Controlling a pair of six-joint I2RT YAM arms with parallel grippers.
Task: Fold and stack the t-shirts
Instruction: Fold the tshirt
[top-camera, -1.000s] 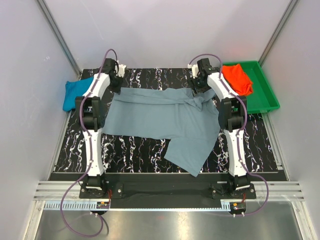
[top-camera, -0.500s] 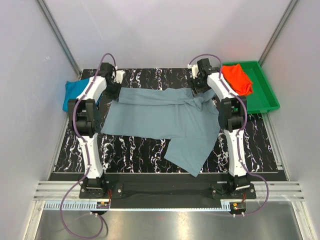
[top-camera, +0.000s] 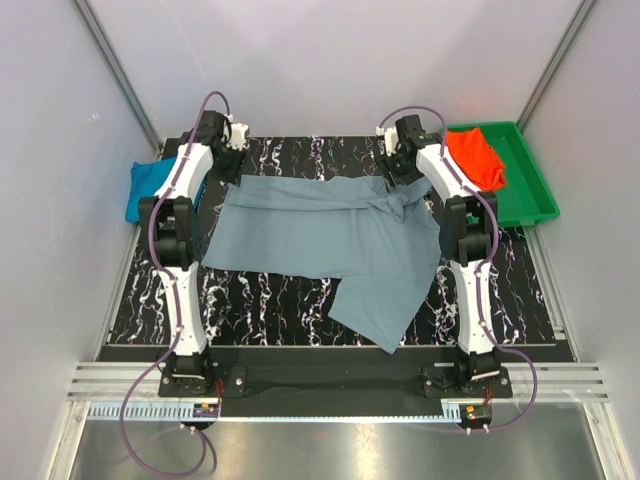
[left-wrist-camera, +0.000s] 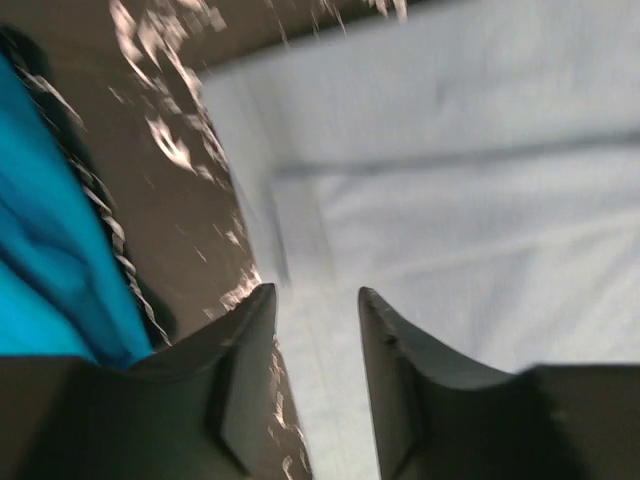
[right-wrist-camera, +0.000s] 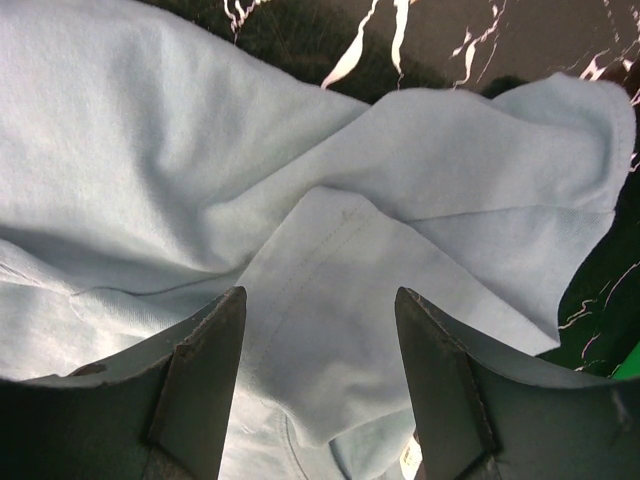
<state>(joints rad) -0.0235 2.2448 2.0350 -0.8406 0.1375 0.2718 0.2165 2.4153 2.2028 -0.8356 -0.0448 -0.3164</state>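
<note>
The grey-blue t-shirt (top-camera: 330, 240) lies partly folded across the middle of the table, its far edge folded over and a flap hanging toward the front right. My left gripper (top-camera: 222, 152) is open above the shirt's far left corner (left-wrist-camera: 420, 180), holding nothing. My right gripper (top-camera: 398, 172) is open above the bunched sleeve at the shirt's far right (right-wrist-camera: 330, 300), jaws wide and empty. The teal-blue t-shirt (top-camera: 150, 186) lies folded at the far left edge and shows in the left wrist view (left-wrist-camera: 50, 250). The orange-red t-shirt (top-camera: 474, 157) lies in the green tray (top-camera: 530, 195).
The black marbled table top (top-camera: 270, 295) is bounded by grey walls left, right and behind. The green tray stands at the far right. Metal rails run along the front edge by the arm bases.
My left gripper has risen off the shirt's far left corner, and the corner now lies flat. The right arm has barely moved.
</note>
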